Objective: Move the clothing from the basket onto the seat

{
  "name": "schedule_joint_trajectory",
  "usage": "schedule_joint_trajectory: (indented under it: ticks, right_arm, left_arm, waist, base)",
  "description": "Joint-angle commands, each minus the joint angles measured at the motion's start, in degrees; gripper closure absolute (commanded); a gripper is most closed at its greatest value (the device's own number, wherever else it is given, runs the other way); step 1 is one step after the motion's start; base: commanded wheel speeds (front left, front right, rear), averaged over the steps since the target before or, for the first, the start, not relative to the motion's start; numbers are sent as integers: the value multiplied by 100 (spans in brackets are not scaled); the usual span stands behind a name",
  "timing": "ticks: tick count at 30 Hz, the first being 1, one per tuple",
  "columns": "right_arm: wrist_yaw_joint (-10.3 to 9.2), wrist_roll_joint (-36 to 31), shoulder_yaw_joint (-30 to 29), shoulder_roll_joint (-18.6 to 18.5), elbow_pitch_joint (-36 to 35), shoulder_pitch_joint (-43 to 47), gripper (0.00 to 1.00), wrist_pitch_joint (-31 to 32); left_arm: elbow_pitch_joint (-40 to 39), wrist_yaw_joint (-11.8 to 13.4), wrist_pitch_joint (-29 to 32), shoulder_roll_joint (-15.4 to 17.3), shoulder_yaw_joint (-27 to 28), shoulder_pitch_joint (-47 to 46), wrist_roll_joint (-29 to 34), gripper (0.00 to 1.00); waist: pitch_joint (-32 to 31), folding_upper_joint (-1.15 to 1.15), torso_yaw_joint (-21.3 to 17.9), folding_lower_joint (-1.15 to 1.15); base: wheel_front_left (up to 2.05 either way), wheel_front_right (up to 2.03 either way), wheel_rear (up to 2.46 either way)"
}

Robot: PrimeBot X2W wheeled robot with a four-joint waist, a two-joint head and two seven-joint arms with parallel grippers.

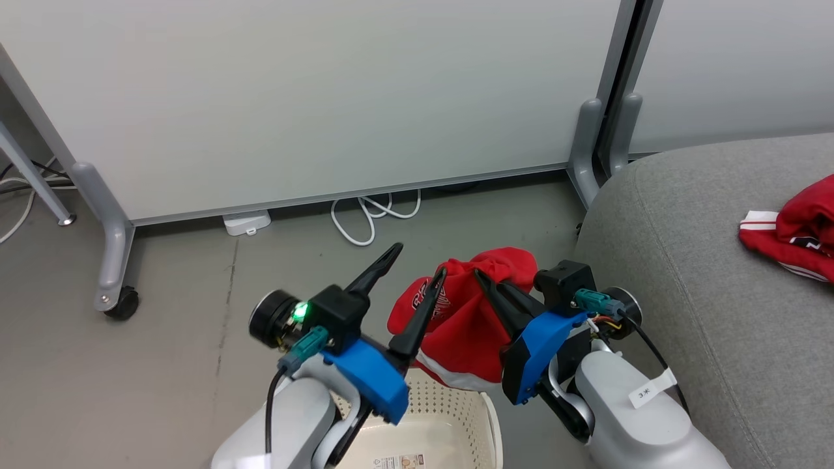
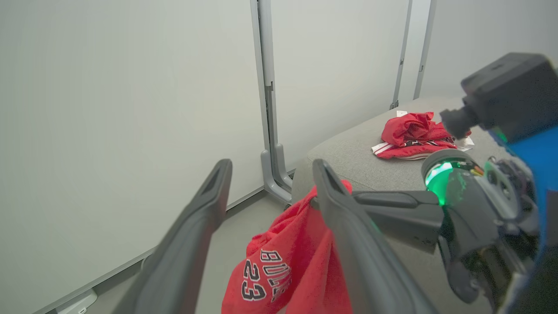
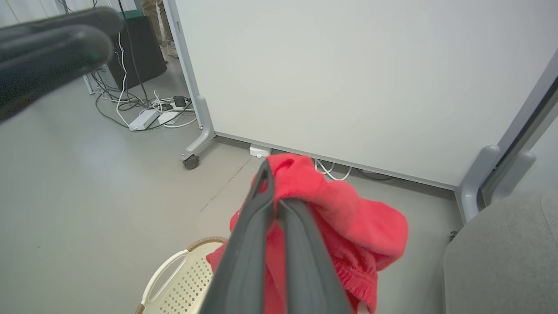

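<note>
A bright red garment (image 1: 466, 329) with black-and-white lettering hangs above the cream basket (image 1: 449, 417). My right gripper (image 1: 481, 277) is shut on its top fold, also seen in the right wrist view: gripper (image 3: 271, 174), garment (image 3: 348, 218). My left gripper (image 1: 420, 260) stands open beside it, and one finger (image 2: 344, 226) lies against the cloth (image 2: 279, 266). Nothing is clamped between the left fingers. A second red garment (image 1: 798, 228) with white striped trim lies on the grey seat (image 1: 690, 273) at the right. It also shows in the left wrist view as a garment (image 2: 412, 133).
A white partition panel on wheeled grey feet (image 1: 114, 286) stands behind. White cables (image 1: 371, 218) and a power strip (image 1: 247, 223) lie on the grey floor under it. More cables and a dark box (image 3: 139, 48) sit farther left. The basket handle (image 3: 163, 270) is below my right gripper.
</note>
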Motion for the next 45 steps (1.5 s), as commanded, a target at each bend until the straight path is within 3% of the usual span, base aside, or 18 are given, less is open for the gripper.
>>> schedule_joint_trajectory:
  ticks: [1,10,19,33,45]
  right_arm:
    - [1,-41,-37,-11,-49,-5,100,-33]
    - [1,-172,-209,-11,-266,128,100,23]
    - [1,-270,-361,-11,-399,247,100,70]
    - [1,-328,-501,-11,-581,362,100,172]
    - [1,-402,-574,-11,-720,268,100,216]
  left_arm:
    - [-128,29,-15,69,183,245,125,0]
    - [-698,-126,-15,106,1494,1604,826,0]
    - [-780,-360,-15,-18,2347,2377,1259,0]
    - [-722,-566,-15,-289,2816,2563,1631,0]
    - [-795,-612,-15,-366,2956,2534,1737,0]
  waist:
    - [14,0,3,0]
    - [27,0,-14,0]
    - [18,0,-38,0]
    - [22,0,-152,0]
    - [227,0,-1086,0]
  base:
    - [0,0,0]
    - [0,0,0]
    - [0,0,0]
    - [0,0,0]
    - [0,0,0]
